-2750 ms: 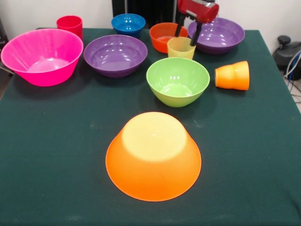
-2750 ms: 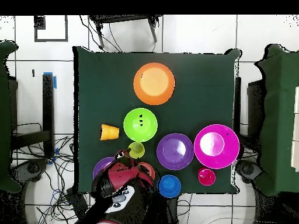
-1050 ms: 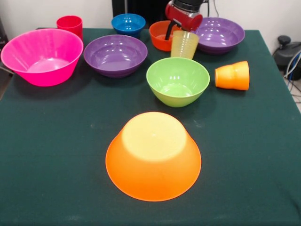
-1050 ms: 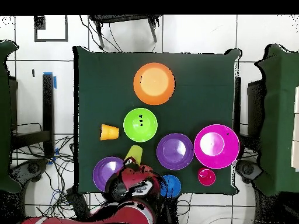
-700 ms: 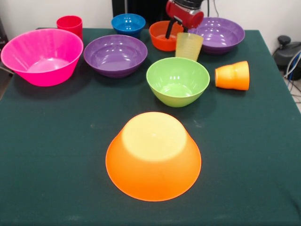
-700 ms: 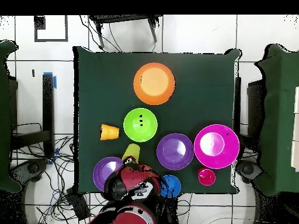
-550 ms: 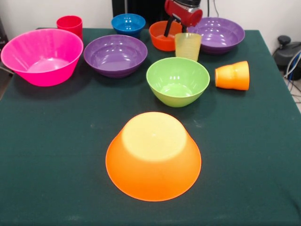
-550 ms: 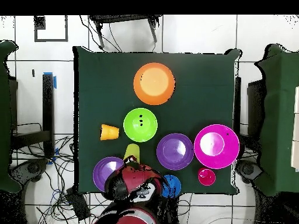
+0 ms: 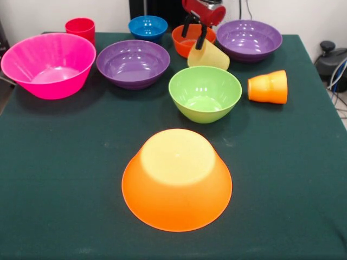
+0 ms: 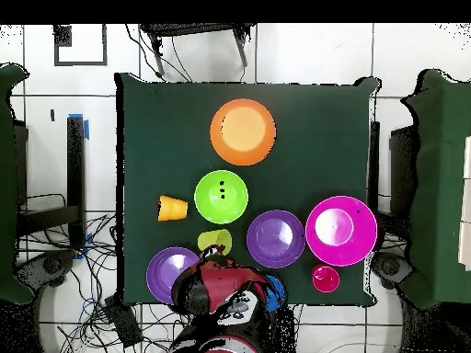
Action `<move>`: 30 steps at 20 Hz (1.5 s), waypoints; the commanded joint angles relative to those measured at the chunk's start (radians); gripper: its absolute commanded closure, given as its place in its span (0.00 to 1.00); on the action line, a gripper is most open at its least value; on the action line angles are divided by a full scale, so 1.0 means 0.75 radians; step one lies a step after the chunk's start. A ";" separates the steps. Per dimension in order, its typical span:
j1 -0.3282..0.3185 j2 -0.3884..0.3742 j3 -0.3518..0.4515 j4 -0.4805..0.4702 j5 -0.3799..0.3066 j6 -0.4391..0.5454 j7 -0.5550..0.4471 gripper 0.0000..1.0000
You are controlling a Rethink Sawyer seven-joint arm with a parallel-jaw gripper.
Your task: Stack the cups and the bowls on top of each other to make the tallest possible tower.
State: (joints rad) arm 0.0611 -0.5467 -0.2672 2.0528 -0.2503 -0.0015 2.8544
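Taking the green bowl [image 9: 205, 93] as the mark, sitting upright near the middle of the dark green table [image 9: 65, 179], front view, working left to right. The big pink bowl [image 9: 49, 65] is sitting upright well to the left of it and a bit farther back, with the red cup [image 9: 80, 27] standing upright just behind the pink bowl's rim. A purple bowl [image 9: 133, 63] is resting just left of and behind the green bowl, close to it but apart. The small blue bowl [image 9: 148, 27] is sitting behind that purple bowl, near the table's far edge. The big orange bowl [image 9: 177, 179] is lying upside down well in front of the green bowl, its pale base facing up. Directly behind the green bowl the pincer [image 9: 195, 33] is hanging from the red arm, its two black fingers [image 9: 201, 38] open at the rim of the pale yellow cup [image 9: 209, 54]; the cup is tilting, mouth toward the pincer, base pointing right and down, just beyond the green bowl's far rim. The small orange-red bowl [image 9: 190, 40] is sitting behind the cup, partly hidden by the pincer. The second purple bowl [image 9: 249, 39] is sitting behind and right of the green bowl. The orange cup [image 9: 268, 86] is lying on its side just right of the green bowl, apart from it.
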 commanded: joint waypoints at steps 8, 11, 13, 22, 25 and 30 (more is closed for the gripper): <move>-0.028 0.017 0.224 -0.129 -0.029 0.179 -0.079 0.00; -0.037 0.021 0.267 -0.152 -0.009 0.194 -0.071 0.00; -0.087 0.021 0.349 -0.146 -0.006 0.193 -0.077 0.00; -0.041 0.035 0.358 -0.189 0.017 0.196 -0.026 0.00; -0.034 0.030 0.330 -0.204 0.004 0.224 -0.042 0.00; -0.056 0.009 0.329 -0.195 -0.018 0.251 -0.072 0.00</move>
State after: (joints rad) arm 0.0195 -0.5530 -0.0986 1.9869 -0.2542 0.0568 2.8544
